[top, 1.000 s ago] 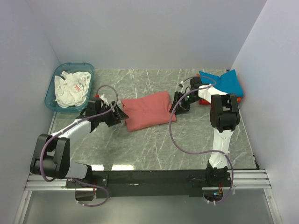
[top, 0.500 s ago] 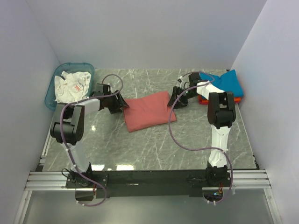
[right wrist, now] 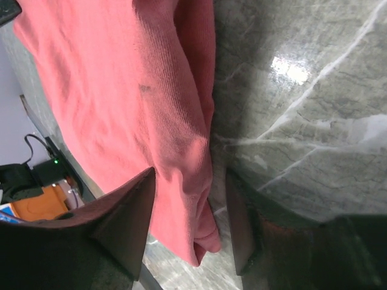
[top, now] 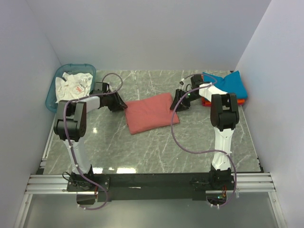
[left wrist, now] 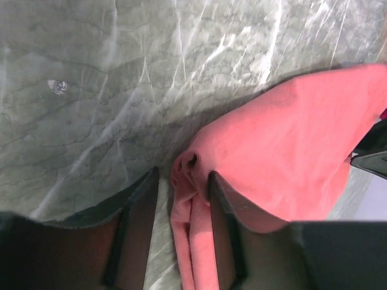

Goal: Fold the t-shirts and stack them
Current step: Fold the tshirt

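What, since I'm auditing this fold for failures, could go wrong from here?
Left gripper and right gripper each straddle only an edge of the folded red t-shirt; a grip on some layers could undo the fold when lifted. The right arm could bump the nearby blue t-shirt.

The left gripper (top: 121,104) and the right gripper (top: 175,101) were black. Between them, the red shirt (top: 151,113) was a plain dusty red. Past the right gripper, a bright blue shirt (top: 232,83) covered an orange shirt (top: 241,101). Beside the left gripper, the basket (top: 51,97) was see-through teal and held white cloth (top: 71,89) with red marks. The table (top: 156,147) was grey-green with white lines.
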`<state>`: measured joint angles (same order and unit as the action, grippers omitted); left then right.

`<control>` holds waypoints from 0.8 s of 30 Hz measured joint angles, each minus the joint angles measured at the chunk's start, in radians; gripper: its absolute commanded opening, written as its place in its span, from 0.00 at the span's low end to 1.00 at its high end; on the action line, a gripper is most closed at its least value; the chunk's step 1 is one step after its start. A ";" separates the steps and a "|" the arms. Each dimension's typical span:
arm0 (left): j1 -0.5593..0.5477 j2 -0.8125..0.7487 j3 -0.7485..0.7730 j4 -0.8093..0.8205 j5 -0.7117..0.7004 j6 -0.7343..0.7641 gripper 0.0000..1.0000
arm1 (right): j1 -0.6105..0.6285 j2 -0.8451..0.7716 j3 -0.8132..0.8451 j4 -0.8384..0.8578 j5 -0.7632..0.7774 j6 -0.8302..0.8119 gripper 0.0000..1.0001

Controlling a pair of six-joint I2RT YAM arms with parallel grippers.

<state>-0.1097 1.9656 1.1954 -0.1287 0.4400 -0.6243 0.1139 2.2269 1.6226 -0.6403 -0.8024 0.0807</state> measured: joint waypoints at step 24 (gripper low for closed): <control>0.077 0.066 0.127 -0.065 0.055 0.018 0.59 | 0.009 -0.001 0.001 -0.029 -0.004 -0.010 0.66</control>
<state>-0.0330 2.0315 1.3228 -0.1936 0.4950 -0.6067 0.1230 2.2261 1.6238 -0.6689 -0.8066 0.0708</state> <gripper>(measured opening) 0.555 0.615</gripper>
